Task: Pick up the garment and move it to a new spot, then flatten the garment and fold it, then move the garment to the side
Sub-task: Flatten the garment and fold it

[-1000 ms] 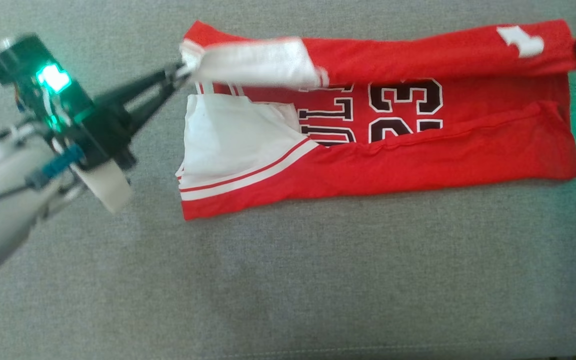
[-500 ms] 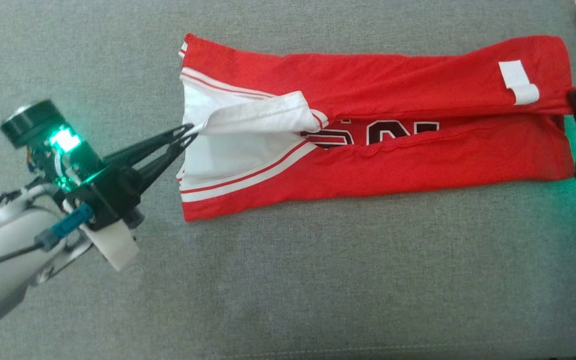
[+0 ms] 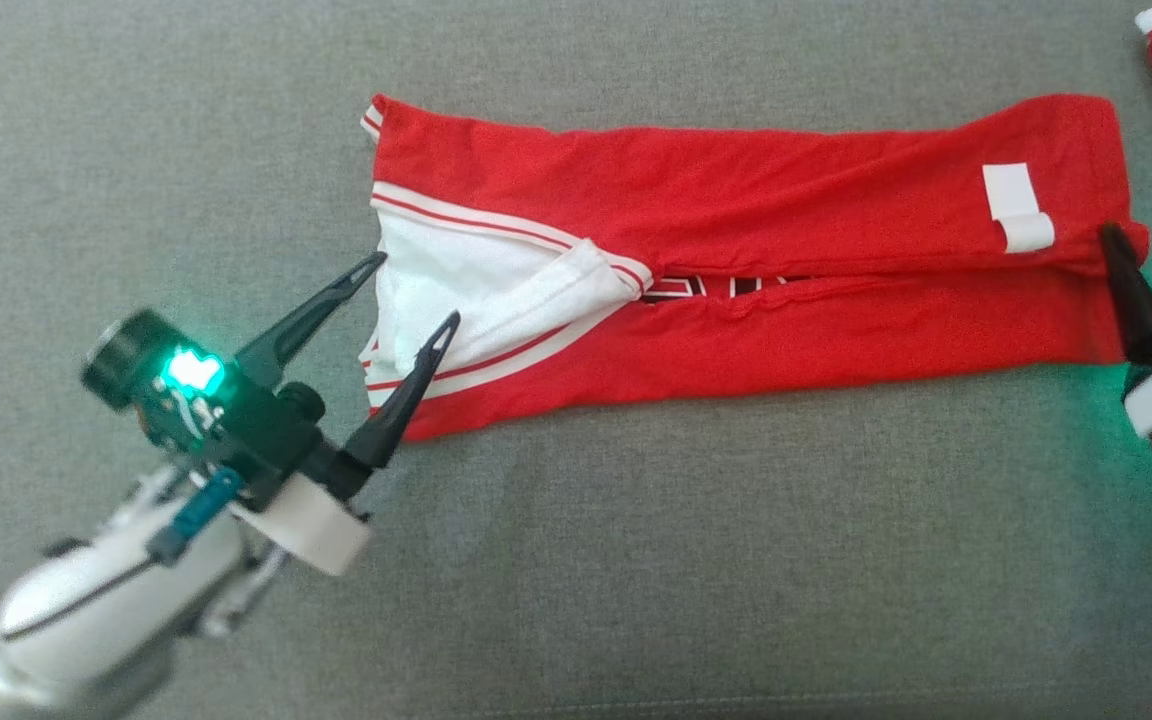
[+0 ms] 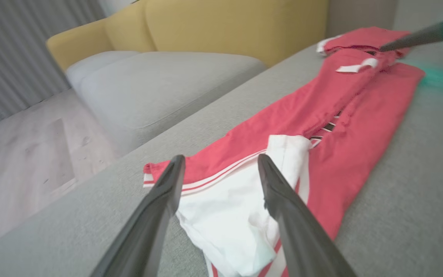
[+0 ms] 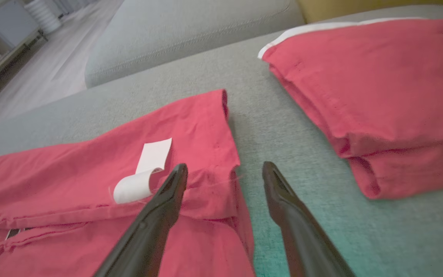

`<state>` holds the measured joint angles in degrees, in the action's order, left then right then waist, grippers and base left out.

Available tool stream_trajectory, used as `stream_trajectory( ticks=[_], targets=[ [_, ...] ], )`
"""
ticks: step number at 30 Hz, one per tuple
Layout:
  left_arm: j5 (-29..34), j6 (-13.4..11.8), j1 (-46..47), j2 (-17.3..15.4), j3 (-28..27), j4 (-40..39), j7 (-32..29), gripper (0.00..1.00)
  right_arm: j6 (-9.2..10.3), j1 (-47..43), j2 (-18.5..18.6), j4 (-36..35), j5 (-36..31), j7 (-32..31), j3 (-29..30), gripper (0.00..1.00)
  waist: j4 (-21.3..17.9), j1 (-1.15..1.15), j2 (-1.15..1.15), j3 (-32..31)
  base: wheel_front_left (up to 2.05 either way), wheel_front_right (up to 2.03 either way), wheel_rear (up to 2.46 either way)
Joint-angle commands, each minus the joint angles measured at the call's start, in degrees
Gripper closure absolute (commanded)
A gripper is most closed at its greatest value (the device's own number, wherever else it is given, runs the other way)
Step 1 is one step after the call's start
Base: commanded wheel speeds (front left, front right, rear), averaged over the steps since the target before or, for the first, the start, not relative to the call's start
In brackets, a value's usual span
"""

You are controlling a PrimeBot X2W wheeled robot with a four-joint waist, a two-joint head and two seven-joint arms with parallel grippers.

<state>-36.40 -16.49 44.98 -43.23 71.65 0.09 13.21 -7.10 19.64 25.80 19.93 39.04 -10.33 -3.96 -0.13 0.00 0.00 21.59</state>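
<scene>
Two grippers stand at opposite ends of a red garment, which lies folded lengthwise into a long band on a grey woven cushion. In the head view, the left gripper is at the white-lined neck end with its dark, tapered fingers spread wide and nothing between them; one tip overlaps the white fabric and the other sits at the garment's edge. The right gripper is at the hem end, its jaws likewise apart and empty, with one finger overlapping the hem corner. Both long edges of the band are turned inward and nearly meet, leaving a narrow slit where black-and-white lettering shows. The cloth is thin, matte knit, lightly creased, with red-and-white striped trim along the neck opening. The left wrist view adds the surroundings: a yellow upholstered backrest, a paler rounded seat cushion and a pale wooden floor beyond the cushion's edge. The right wrist view brings out details of the hem end: a white rectangular label, curled into a loop at its lower end, lies on the upper flap just beside one finger. A second red garment, folded into a thick stack with a white-trimmed edge, rests apart from the hem. Green light from the wrist tints the grey weave between them.
</scene>
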Motion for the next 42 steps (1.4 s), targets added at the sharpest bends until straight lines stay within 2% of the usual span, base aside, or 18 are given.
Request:
stream_trajectory(
  ticks=[1, 3, 6, 7, 11, 13, 16, 19, 24, 30, 31, 32, 33, 38, 42],
  targets=[
    [-1.0, -2.4, -1.3, -0.3, -4.2, -0.1, 1.0, 0.0, -0.39, -2.4, 0.4, -1.5, -0.7, 2.0, 1.0, 0.0, 0.2, 0.0, 0.0, -0.8, 0.0, 0.0, 0.0],
    [-2.6, -5.8, -5.0, 2.8, -7.1, 0.6, 1.6, 0.0, -0.39, -4.5, -1.0, -1.8, -1.9, 4.6, 2.4, 0.0, 0.3, 0.0, 0.0, -1.7, 0.0, 0.0, 0.0],
    [-0.6, -11.2, -11.2, 8.3, -14.9, -1.6, 1.7, 0.0, -0.39, -7.4, -3.1, -2.4, -4.0, 8.2, 4.3, 0.0, 0.6, 0.0, 0.0, -3.2, 0.0, 0.0, 0.0],
    [-0.6, -11.2, -11.2, 8.3, -14.9, -1.6, 1.7, 0.0, -0.39, -7.4, -3.1, -2.4, -4.0, 8.2, 4.3, 0.0, 0.6, 0.0, 0.0, -3.2, 0.0, 0.0, 0.0],
    [7.4, -15.8, -20.7, 14.6, -23.5, -4.8, 1.8, 0.0, -0.39, -9.6, -6.3, -2.1, -5.2, 11.2, 6.7, 0.0, 1.3, 0.0, 0.0, -5.2, 0.0, 0.0, 0.0],
    [11.3, -16.7, -24.9, 17.6, -26.4, -6.0, 1.8, 0.0, -0.39, -9.7, -7.3, -1.1, -6.6, 12.0, 8.0, 0.0, 2.0, 0.0, 0.0, -6.0, 0.0, 0.0, 0.0],
    [16.5, -17.1, -29.5, 21.3, -29.7, -7.6, 1.8, 0.0, -0.39, -8.6, -8.7, 1.0, -7.5, 12.3, 9.9, 0.0, 3.3, 0.0, 0.0, -6.8, 0.0, 0.0, 0.0],
    [20.6, -16.3, -32.6, 24.3, -32.2, -9.4, 1.8, 0.0, -0.39, -6.8, -8.8, 4.2, -8.3, 12.0, 12.0, 0.0, 5.1, 0.0, 0.0, -7.1, 0.0, 0.0, 0.0],
    [26.1, -13.8, -34.8, 26.7, -35.1, -11.0, 1.8, 0.0, -0.39, -3.6, -8.0, 11.3, -10.8, 12.6, 16.2, 0.0, 8.6, 0.0, 0.0, -6.9, 0.0, 0.0, 0.0],
    [28.4, -11.1, -36.9, 29.1, -38.4, -11.5, 1.8, 0.0, -0.39, -2.3, -8.1, 19.3, -12.6, 12.4, 17.5, 0.01, 11.0, 0.0, 0.0, -7.2, 0.0, 0.0, 0.0],
    [28.7, -10.7, -37.2, 29.4, -38.8, -11.5, 1.8, 0.0, -0.39, -2.3, -8.3, 20.3, -12.7, 12.1, 17.4, 0.28, 11.2, 0.0, 0.0, -7.4, 0.0, 0.0, 0.0],
    [29.0, -10.3, -37.6, 29.8, -39.3, -11.5, 1.8, 0.0, -0.39, -2.3, -8.6, 21.2, -12.6, 11.7, 17.1, 0.69, 11.3, 0.0, 0.0, -7.6, 0.0, 0.0, 0.0],
    [29.1, -9.9, -37.9, 30.2, -39.8, -11.5, 1.8, 0.0, -0.39, -2.3, -8.9, 21.9, -12.3, 11.3, 16.6, 1.0, 11.3, 0.0, 0.0, -7.8, 0.0, 0.0, 0.0],
    [30.4, -8.0, -39.3, 31.2, -42.1, -11.6, 1.8, 0.0, -0.39, -2.2, -8.6, 22.4, -10.2, 12.8, 14.9, 1.0, 10.7, 0.0, 0.0, -8.8, 0.0, 0.0, 0.0],
    [31.4, -6.5, -40.2, 31.6, -43.4, -11.8, 1.8, 0.0, -0.39, -2.0, -6.1, 21.7, -8.7, 14.2, 14.8, 1.0, 9.5, 0.0, 0.0, -9.3, 0.0, 0.0, 0.0]
  ],
)
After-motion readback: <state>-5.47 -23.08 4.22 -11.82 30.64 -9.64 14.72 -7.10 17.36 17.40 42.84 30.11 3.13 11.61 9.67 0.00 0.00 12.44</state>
